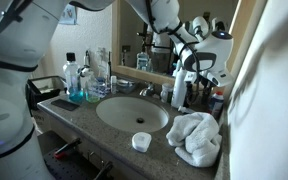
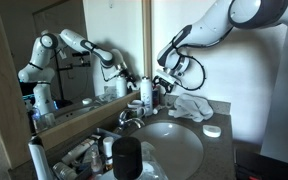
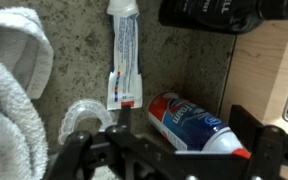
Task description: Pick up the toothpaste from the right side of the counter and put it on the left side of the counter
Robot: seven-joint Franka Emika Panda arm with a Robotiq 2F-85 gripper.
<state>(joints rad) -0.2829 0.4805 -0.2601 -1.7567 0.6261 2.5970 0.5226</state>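
The toothpaste (image 3: 124,60) is a white tube with blue and red print. It lies flat on the speckled counter (image 3: 79,65), cap pointing away, just beyond my fingers in the wrist view. My gripper (image 3: 184,138) is open and low over the counter. A red, white and blue foam can (image 3: 192,125) stands upright between the fingers. In both exterior views the gripper (image 1: 205,95) (image 2: 165,84) hangs at the back of the counter (image 1: 84,125) (image 2: 222,115), beside the sink (image 1: 132,112) (image 2: 172,145). The tube is hard to make out there.
A crumpled white towel (image 1: 196,138) (image 2: 192,105) (image 3: 9,90) lies close beside the gripper. A small white round dish (image 1: 141,141) (image 2: 212,130) sits at the front edge. Bottles (image 1: 76,80) stand at the far end. There is also a chrome faucet (image 1: 145,90), a clear dental aligner (image 3: 84,118) and a dark bottle (image 3: 219,12).
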